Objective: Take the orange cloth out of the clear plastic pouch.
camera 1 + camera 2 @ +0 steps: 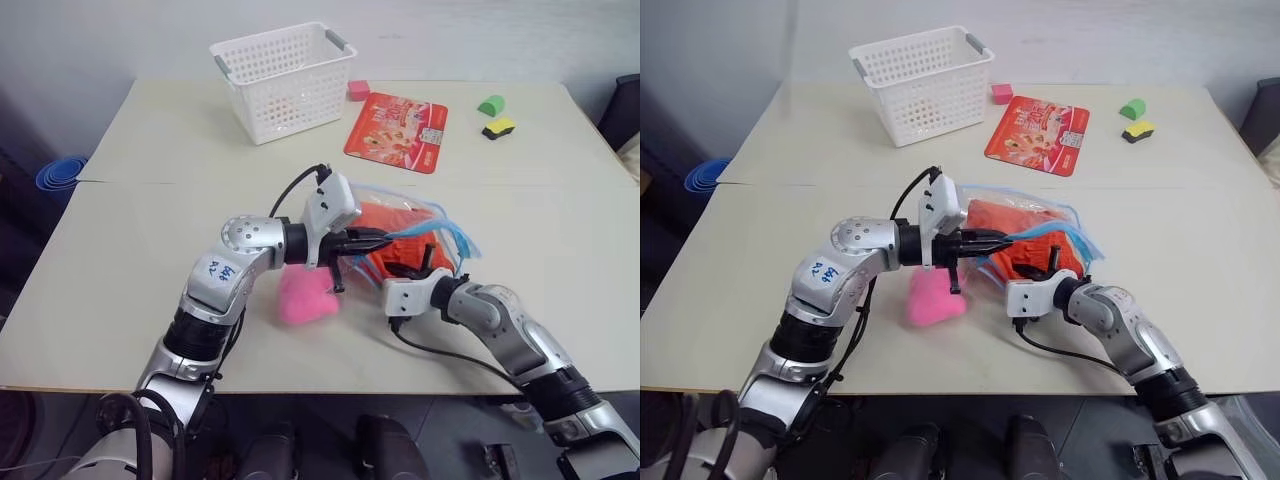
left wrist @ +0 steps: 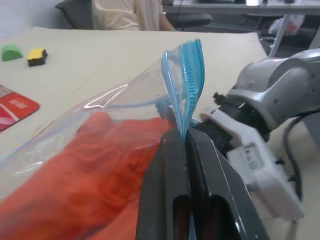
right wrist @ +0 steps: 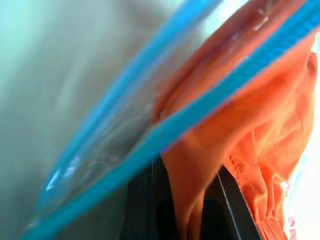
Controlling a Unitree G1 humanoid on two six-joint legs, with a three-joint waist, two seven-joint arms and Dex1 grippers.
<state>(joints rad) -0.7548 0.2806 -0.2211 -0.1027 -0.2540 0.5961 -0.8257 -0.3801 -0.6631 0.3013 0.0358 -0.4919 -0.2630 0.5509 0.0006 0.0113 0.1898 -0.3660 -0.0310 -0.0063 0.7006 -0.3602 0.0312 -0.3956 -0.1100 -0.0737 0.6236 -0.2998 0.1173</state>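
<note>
At the centre of the left eye frame, the clear plastic pouch point(image 1: 440, 225) is being held above the table point(image 1: 130, 240), with the orange cloth point(image 1: 395, 240) sitting mostly inside it and bulging toward the open, blue-trimmed mouth. The left gripper point(image 1: 385, 238) is reaching in from the left of the frame, pointing level toward the right; in the left wrist view its jaws are pressing together on the pouch's blue zipper edge, which is standing up from between the fingertips, with the cloth lying just beside and below them. The right gripper point(image 1: 428, 262) is coming up from the lower right of the frame into the pouch mouth; in the right wrist view its jaws are closing on a fold of the orange cloth, which is hanging down between the two black fingers, with the blue trim crossing just above. A pink plush heart point(image 1: 305, 298) is lying on the table below the left gripper. Toward the top of the frame a white basket point(image 1: 285, 80) and a red printed packet point(image 1: 397, 130) are standing well apart from the pouch.
</note>
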